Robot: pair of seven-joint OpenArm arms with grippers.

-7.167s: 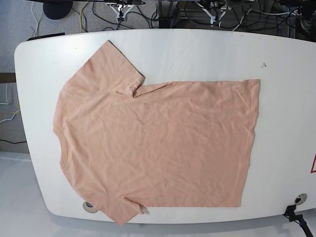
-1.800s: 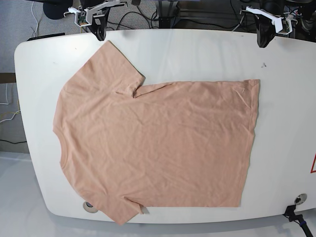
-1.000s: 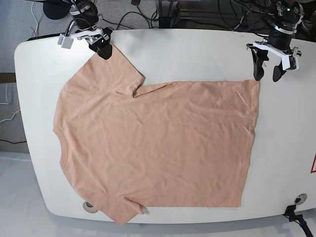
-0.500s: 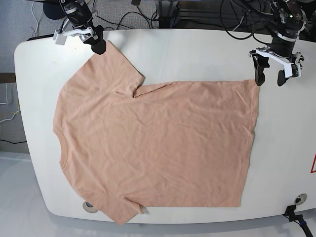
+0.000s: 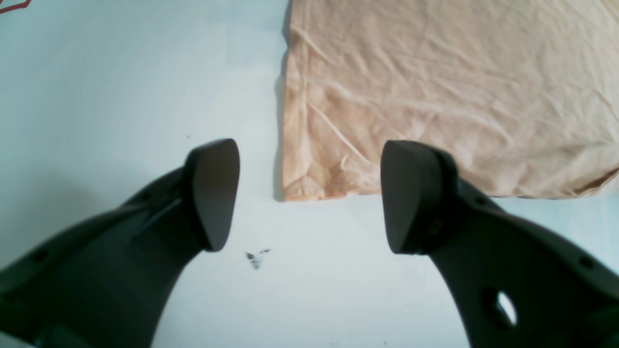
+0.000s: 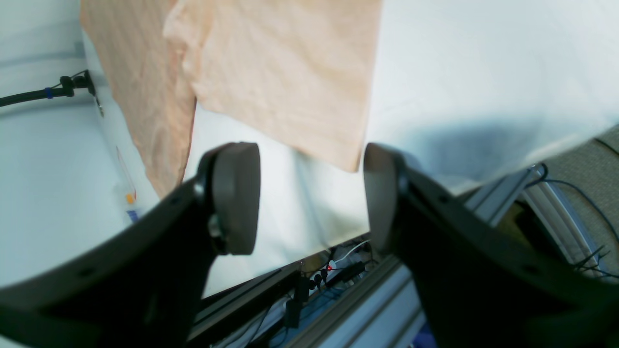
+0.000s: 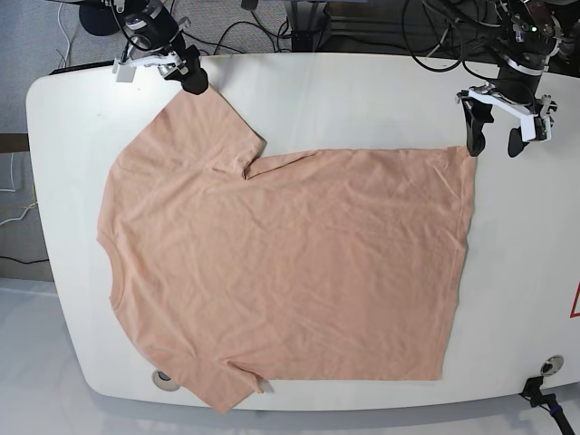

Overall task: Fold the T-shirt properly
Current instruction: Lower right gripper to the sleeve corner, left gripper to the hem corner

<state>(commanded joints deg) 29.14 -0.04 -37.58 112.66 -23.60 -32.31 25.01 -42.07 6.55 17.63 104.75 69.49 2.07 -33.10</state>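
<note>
white table (image 7: 362, 91) | T-shirt (image 7: 290, 272) flat | cables (image 7: 272, 23) behind | left tool (image 5: 309, 198), right tool (image 6: 309, 193) spread

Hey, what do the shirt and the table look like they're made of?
The shirt looks like soft matte knit fabric, probably cotton: it lies limp with many fine creases. The table looks like a hard, smooth white board, perhaps laminate or painted wood: it shows faint sheen and one small dark scuff.
</note>
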